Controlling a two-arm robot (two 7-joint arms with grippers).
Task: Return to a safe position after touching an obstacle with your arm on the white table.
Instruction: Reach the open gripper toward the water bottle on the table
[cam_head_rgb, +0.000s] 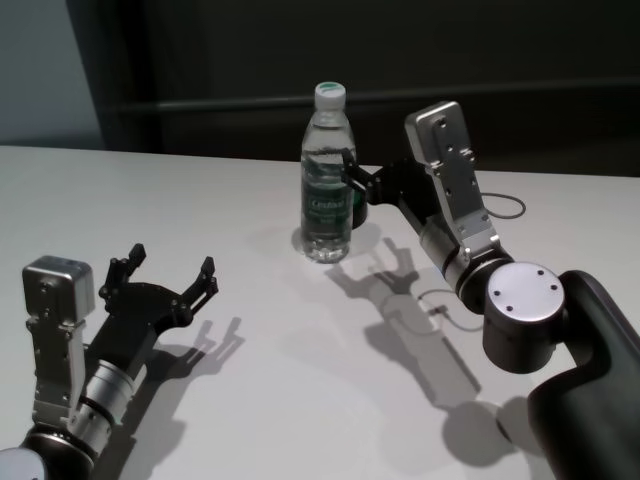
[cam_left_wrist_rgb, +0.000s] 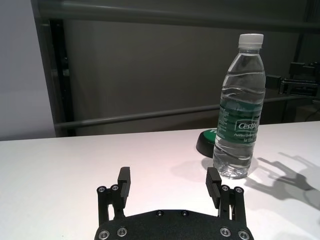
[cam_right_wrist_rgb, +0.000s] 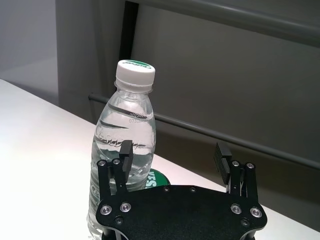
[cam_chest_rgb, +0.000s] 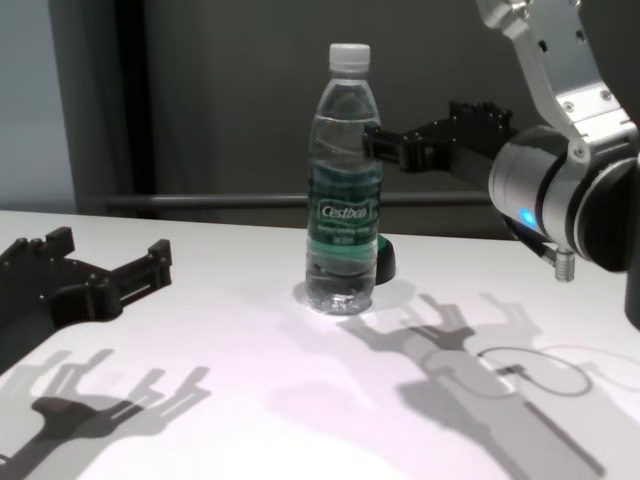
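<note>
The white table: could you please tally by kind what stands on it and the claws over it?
Clear water bottles: 1, bottle, upright on the white table.
Dark green-and-black rounded objects: 1, puck, behind the bottle.
Claws: 2, left claw open and low; right claw open beside the bottle.
Total: 4.

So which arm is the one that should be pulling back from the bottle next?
The right. Its end effector hangs open right beside the upright bottle, near its upper body, so it likely needs to back away. The left end effector rests open, low over the white table, well clear of the bottle.
</note>
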